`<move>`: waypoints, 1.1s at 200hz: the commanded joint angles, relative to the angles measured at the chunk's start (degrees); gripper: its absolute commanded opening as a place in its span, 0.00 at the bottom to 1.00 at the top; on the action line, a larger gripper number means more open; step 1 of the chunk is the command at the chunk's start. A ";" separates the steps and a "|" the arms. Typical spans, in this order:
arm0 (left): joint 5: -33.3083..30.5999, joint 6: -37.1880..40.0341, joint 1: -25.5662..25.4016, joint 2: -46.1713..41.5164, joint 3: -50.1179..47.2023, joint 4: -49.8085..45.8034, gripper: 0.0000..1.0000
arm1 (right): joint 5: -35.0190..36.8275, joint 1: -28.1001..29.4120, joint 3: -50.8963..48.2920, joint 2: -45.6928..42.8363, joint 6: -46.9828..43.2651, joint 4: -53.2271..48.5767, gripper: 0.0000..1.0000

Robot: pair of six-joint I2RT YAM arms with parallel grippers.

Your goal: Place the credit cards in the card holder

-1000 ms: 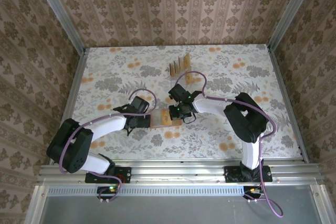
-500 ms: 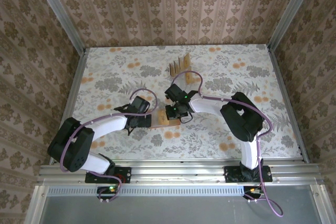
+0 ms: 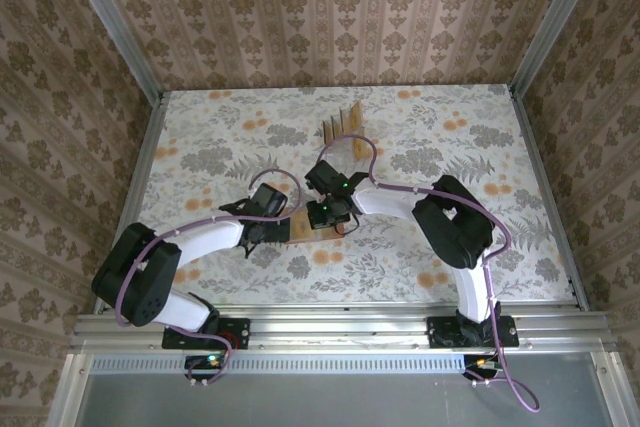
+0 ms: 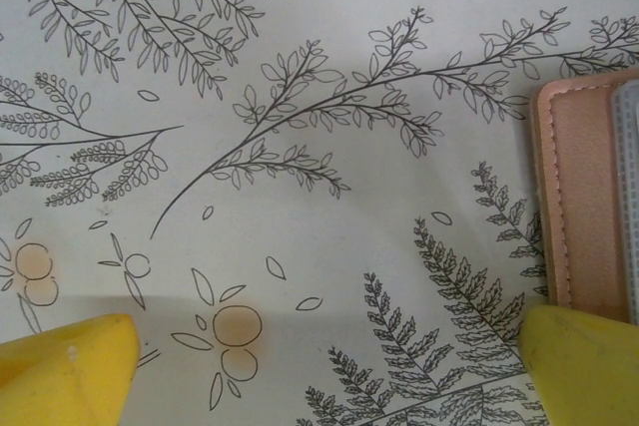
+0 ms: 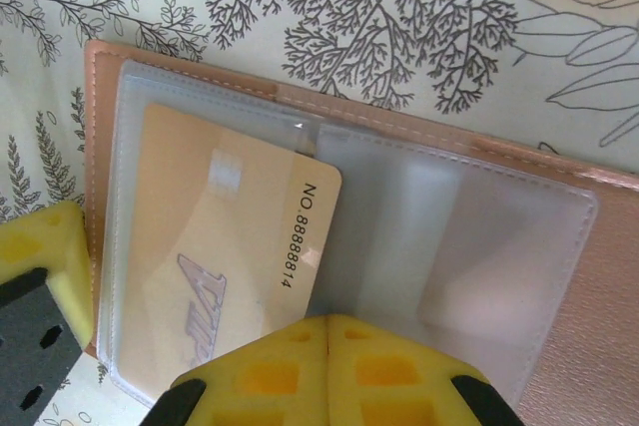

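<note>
The card holder (image 5: 599, 286) lies open on the table, salmon leather with clear pockets; in the top view the card holder (image 3: 303, 235) sits between both grippers. One golden credit card (image 5: 210, 236) sits partly in its left pocket, the numbered edge sticking out. My right gripper (image 5: 327, 331) is shut, its joined yellow tips at that card's protruding edge, nothing between them. My left gripper (image 4: 324, 371) is open, low over the table, its right finger (image 4: 584, 356) at the card holder's (image 4: 579, 197) left edge. More credit cards (image 3: 341, 125) stand upright farther back.
The table (image 3: 470, 147) has a floral cloth, with patterned walls around it and metal rails along its sides. The upright cards sit in a small stand behind the right gripper (image 3: 320, 215). The left gripper (image 3: 274, 232) lies close left of the wallet.
My right gripper has moved left across the open card holder toward the left gripper, staying shut. The left arm has stayed in place, open.
</note>
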 commanded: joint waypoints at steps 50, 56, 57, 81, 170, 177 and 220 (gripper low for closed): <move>2.08 -0.70 -0.93 0.96 0.56 0.87 1.00 | -2.06 1.20 3.46 2.65 0.60 -2.36 0.09; 2.06 -0.70 -0.97 0.77 0.62 0.64 1.00 | -1.32 1.14 3.26 2.18 0.40 -2.78 0.10; 2.06 -0.70 -0.97 0.69 0.65 0.58 1.00 | -1.17 1.09 3.18 2.03 0.36 -2.80 0.10; 1.79 -0.63 -0.88 -0.13 0.90 -0.31 1.00 | 0.50 0.05 0.45 -1.27 0.09 -2.70 0.16; 1.27 -0.61 -0.79 -2.07 1.10 -1.82 1.00 | 1.51 -4.52 -11.60 -7.64 0.46 0.99 0.16; 1.03 -0.61 -0.66 -2.44 1.19 -1.99 1.00 | 1.39 -4.79 -12.06 -8.15 0.29 1.11 0.16; 0.92 -0.48 -0.53 -2.47 1.88 -2.14 1.00 | -1.39 -5.21 -10.52 -11.83 -1.22 -0.13 0.16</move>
